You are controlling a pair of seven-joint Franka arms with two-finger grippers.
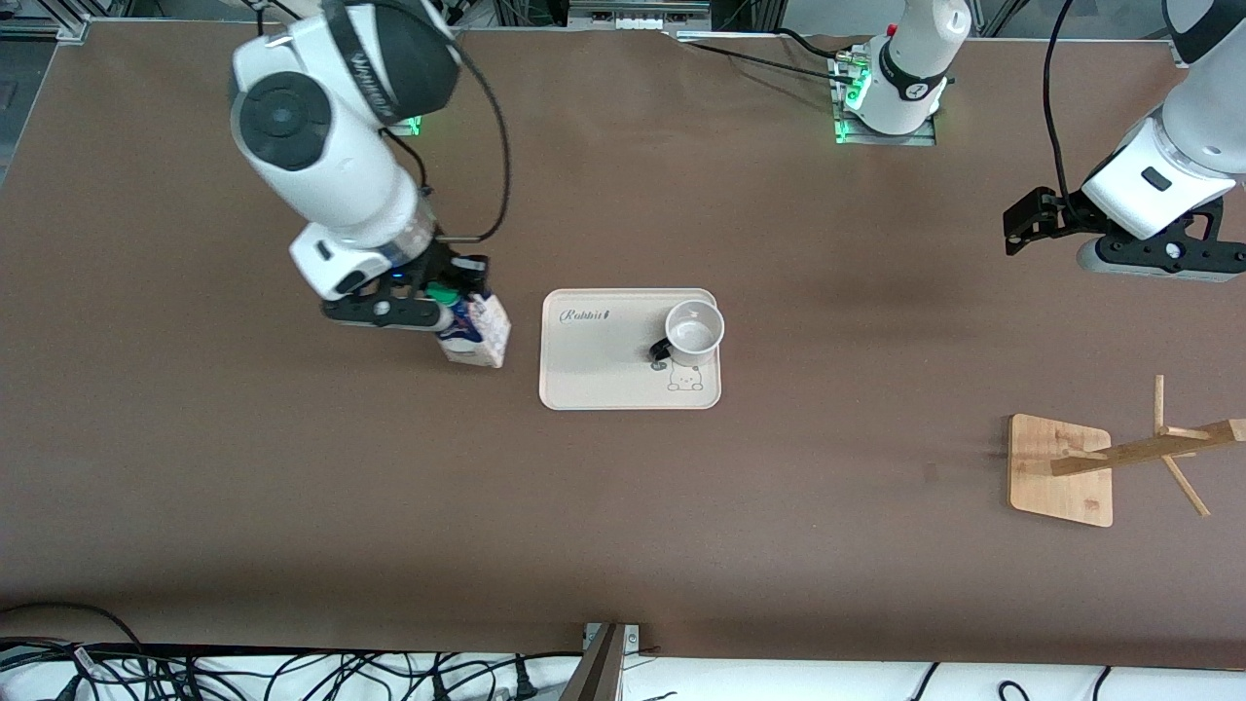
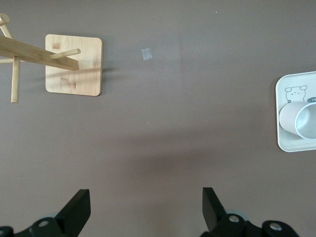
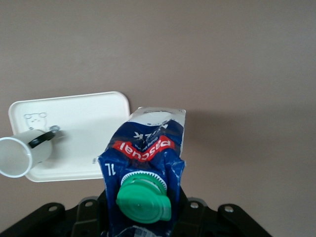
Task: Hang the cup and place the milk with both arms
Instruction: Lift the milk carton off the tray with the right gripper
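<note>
The milk [image 1: 474,331], light and easily squashed, is pinched near its top by the right end effector [image 1: 440,304] beside the tray [image 1: 584,375]. The cup [image 1: 693,329] is left standing on the tray; the left end effector [image 2: 145,210] is held spread over bare tabletop [image 1: 292,506].

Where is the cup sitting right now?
The cup stands upright on the cream tray mid-table, at the tray's corner toward the left arm's end, apart from the milk carton beside the tray.
</note>
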